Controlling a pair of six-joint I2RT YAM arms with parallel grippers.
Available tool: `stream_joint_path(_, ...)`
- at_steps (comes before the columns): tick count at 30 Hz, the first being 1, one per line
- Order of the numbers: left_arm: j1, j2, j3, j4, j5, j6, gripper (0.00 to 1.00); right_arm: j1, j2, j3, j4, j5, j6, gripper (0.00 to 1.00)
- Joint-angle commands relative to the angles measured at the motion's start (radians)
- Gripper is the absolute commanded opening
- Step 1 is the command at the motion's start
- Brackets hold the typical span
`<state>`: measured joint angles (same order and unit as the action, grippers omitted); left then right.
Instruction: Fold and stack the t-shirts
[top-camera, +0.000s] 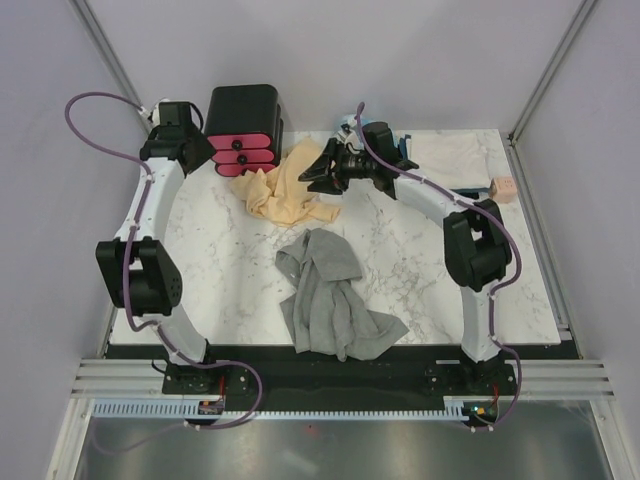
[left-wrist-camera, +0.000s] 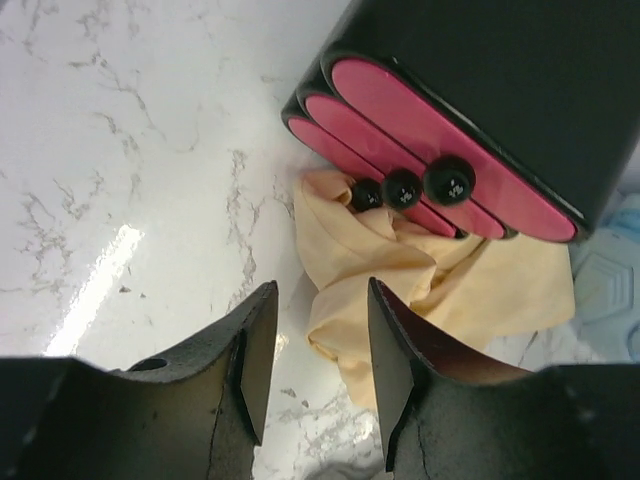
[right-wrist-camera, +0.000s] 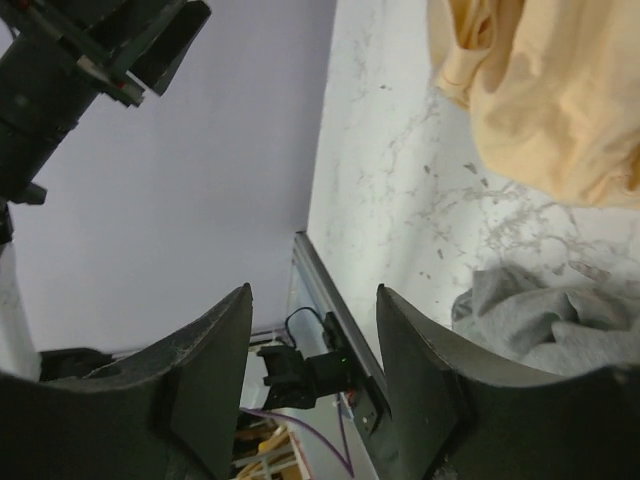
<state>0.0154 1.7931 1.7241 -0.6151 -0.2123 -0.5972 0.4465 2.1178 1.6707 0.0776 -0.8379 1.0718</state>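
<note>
A tan-yellow t-shirt (top-camera: 290, 192) lies crumpled at the back of the table, against the black drawer box. A heather-grey t-shirt (top-camera: 330, 295) lies bunched nearer the front middle. A whitish t-shirt (top-camera: 452, 155) lies flat at the back right. My left gripper (top-camera: 203, 155) hovers at the back left, open and empty; in the left wrist view (left-wrist-camera: 320, 290) the tan shirt (left-wrist-camera: 400, 280) lies just beyond its fingertips. My right gripper (top-camera: 315, 168) hangs above the tan shirt's right edge, open and empty (right-wrist-camera: 315, 292), with the tan shirt (right-wrist-camera: 550, 90) and the grey shirt (right-wrist-camera: 540, 320) off to its side.
A black box with pink drawers (top-camera: 245, 128) stands at the back left, its drawer fronts (left-wrist-camera: 440, 140) touching the tan shirt. A light-blue hose (top-camera: 345, 125) sits behind the right gripper. A small pink block (top-camera: 503, 188) rests at the right edge. Walls enclose the table.
</note>
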Motion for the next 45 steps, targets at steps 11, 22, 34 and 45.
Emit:
stream_joint_path(11, -0.141, -0.359, -0.336, -0.006, 0.189, -0.033, 0.48, -0.006, -0.484, -0.267, -0.617, 0.437, -0.411, 0.62)
stream_joint_path(22, -0.175, -0.523, -0.472, -0.058, 0.294, 0.023, 0.53, -0.006, -0.578, -0.379, -0.832, 0.529, -0.533, 0.71)
stream_joint_path(34, -0.357, -0.592, -0.586, -0.172, 0.152, -0.170, 0.54, 0.130, -0.586, -0.395, -0.872, 0.621, -0.641, 0.67)
stream_joint_path(45, -0.477, -0.868, -0.814, -0.233, 0.128, -0.343, 0.53, 0.297, -0.274, 0.021, -1.130, 0.956, -0.711, 0.70)
